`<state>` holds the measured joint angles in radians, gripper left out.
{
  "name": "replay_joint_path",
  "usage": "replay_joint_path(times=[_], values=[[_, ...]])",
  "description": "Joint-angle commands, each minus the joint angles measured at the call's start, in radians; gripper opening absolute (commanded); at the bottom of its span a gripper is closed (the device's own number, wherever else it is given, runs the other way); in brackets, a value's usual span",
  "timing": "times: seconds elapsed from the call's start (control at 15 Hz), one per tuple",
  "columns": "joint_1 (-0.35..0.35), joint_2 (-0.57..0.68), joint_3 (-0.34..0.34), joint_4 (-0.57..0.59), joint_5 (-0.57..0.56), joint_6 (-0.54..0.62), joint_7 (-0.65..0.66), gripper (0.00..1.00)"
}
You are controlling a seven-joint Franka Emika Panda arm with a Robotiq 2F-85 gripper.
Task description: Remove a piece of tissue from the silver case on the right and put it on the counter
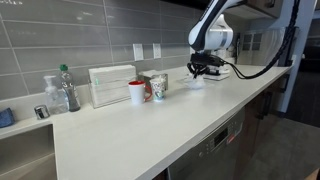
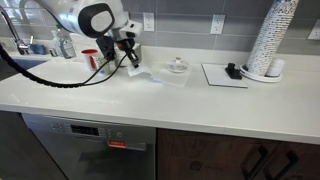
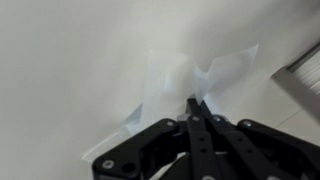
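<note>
My gripper [image 3: 193, 103] is shut, and its fingertips pinch a thin white crumpled tissue [image 3: 205, 75]. In both exterior views the gripper [image 1: 200, 68] [image 2: 132, 62] hangs low over the white counter [image 1: 150, 130] [image 2: 200, 105]. The tissue [image 1: 195, 82] [image 2: 150, 73] trails from the fingers and seems to touch the counter. A small greyish thing behind the cups appears to be the silver case [image 1: 150, 80]. It stands well apart from the gripper and is hidden by the arm in an exterior view.
A pale box dispenser [image 1: 110, 85], two cups [image 1: 136, 92] [image 1: 158, 88] and a bottle [image 1: 68, 88] stand along the wall. A small dish [image 2: 178, 67], a flat white sheet [image 2: 225, 75] and a tall cup stack [image 2: 272, 40] lie beyond the tissue. A sink with a faucet [image 2: 20, 40] is at one end.
</note>
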<state>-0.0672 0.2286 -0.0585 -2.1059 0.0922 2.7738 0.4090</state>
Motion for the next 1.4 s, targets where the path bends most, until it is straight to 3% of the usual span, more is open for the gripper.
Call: replay_joint_path(times=[0.0,0.27,0.53,0.73,0.87,0.93,1.33], values=[[-0.015,0.019,0.098,0.013,0.217,-0.107,-0.147,0.0],[-0.012,0.053,0.124,0.049,0.335,-0.255,-0.214,0.0],[-0.008,0.069,0.092,0.062,0.294,-0.345,-0.231,0.0],[-0.003,0.082,0.071,0.063,0.233,-0.324,-0.304,0.02],[-0.009,0.088,0.07,0.068,0.216,-0.326,-0.368,0.14],[-0.011,0.089,0.069,0.07,0.201,-0.332,-0.403,0.32],[-0.028,0.051,0.066,0.069,0.137,-0.385,-0.547,0.77]])
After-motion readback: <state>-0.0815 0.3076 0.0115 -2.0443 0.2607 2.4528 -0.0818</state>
